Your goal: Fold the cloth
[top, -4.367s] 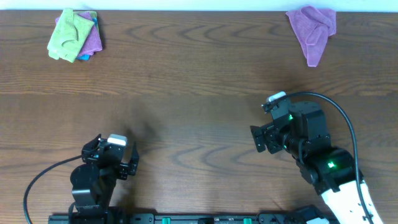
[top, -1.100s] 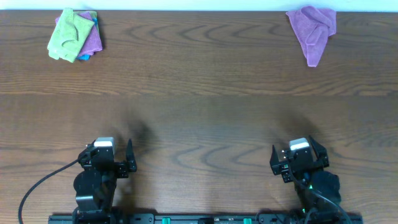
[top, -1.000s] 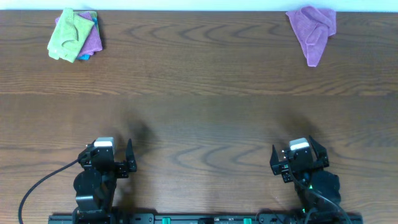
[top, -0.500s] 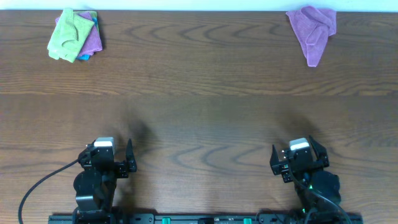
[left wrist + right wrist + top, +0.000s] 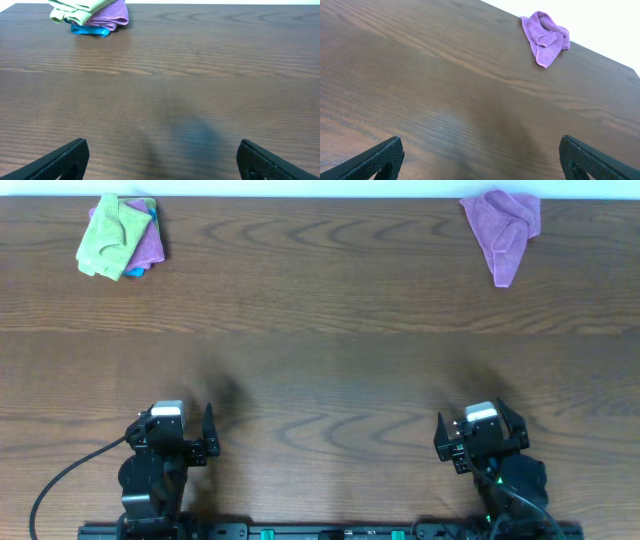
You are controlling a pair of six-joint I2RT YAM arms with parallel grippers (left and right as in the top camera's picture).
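The lime-green cloth [image 5: 108, 235] lies folded at the table's far left corner, on top of a purple cloth and a blue one. It also shows in the left wrist view [image 5: 75, 6] at the top left. My left gripper [image 5: 178, 442] [image 5: 162, 162] is open and empty near the front edge, far from the cloth. My right gripper [image 5: 480, 435] [image 5: 482, 160] is open and empty near the front edge on the right.
A purple cloth [image 5: 135, 245] and a blue cloth [image 5: 90, 30] lie under the green one. Another crumpled purple cloth [image 5: 503, 225] [image 5: 545, 31] lies at the far right. The wooden table [image 5: 320, 350] spreads between the grippers and the cloths.
The right arm has drawn back from mid-table to the front edge, and the left arm shifted slightly. Over the last second nothing moved.
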